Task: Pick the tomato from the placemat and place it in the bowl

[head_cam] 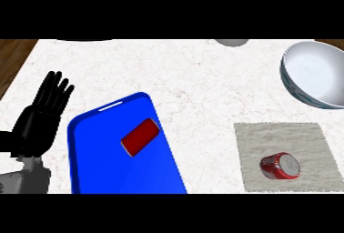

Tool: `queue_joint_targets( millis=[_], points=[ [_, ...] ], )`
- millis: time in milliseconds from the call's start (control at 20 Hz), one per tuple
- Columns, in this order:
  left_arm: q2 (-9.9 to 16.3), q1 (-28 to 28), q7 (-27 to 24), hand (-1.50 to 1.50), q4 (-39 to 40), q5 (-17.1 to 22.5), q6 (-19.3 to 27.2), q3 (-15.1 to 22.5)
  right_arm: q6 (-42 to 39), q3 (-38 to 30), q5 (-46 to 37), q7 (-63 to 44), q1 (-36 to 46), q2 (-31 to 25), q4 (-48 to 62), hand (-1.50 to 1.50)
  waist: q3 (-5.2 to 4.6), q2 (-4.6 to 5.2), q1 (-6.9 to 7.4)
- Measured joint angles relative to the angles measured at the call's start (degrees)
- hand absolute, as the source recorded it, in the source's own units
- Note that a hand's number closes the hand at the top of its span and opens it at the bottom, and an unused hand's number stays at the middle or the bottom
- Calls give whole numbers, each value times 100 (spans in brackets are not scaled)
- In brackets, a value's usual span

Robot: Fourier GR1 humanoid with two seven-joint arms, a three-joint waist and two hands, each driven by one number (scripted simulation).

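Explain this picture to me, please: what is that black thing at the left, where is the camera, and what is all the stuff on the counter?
The camera sits where the robot's head would be, looking steeply down at a white marbled counter. The black thing is the robot's left hand, open with fingers up, resting at the left edge and holding nothing. Its right hand is out of sight.

On the counter lies a blue cutting board with a small red block on it. To the right is a grey placemat carrying a round red thing, which looks more like a can on its side than a tomato. A white bowl stands at the upper right, nothing visible in it.
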State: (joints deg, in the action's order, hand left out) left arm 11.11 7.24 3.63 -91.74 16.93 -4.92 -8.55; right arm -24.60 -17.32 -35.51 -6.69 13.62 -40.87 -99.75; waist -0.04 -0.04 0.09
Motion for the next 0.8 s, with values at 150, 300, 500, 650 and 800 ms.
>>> queue_joint_targets(
  millis=[150,300,500,650,800],
  points=[
    [59,198,69,0,107,28,-16,-53,204,-145,-63,95,441,-40,692,150,3,11,27],
    [19,147,48,0,65,-42,2,-11,461,-241,-148,242,819,-52,1351,150,4,14,45],
    [-5,158,-48,0,159,-56,-76,7,903,-310,-248,632,1431,-58,2558,150,6,28,89],
    [2,141,4,0,63,-13,-122,18,1188,-369,-306,974,2028,-144,3618,150,9,44,150],
    [-9,243,27,0,85,-24,-97,25,1611,-360,-449,1435,2469,-136,4666,150,12,66,200]
  ],
)
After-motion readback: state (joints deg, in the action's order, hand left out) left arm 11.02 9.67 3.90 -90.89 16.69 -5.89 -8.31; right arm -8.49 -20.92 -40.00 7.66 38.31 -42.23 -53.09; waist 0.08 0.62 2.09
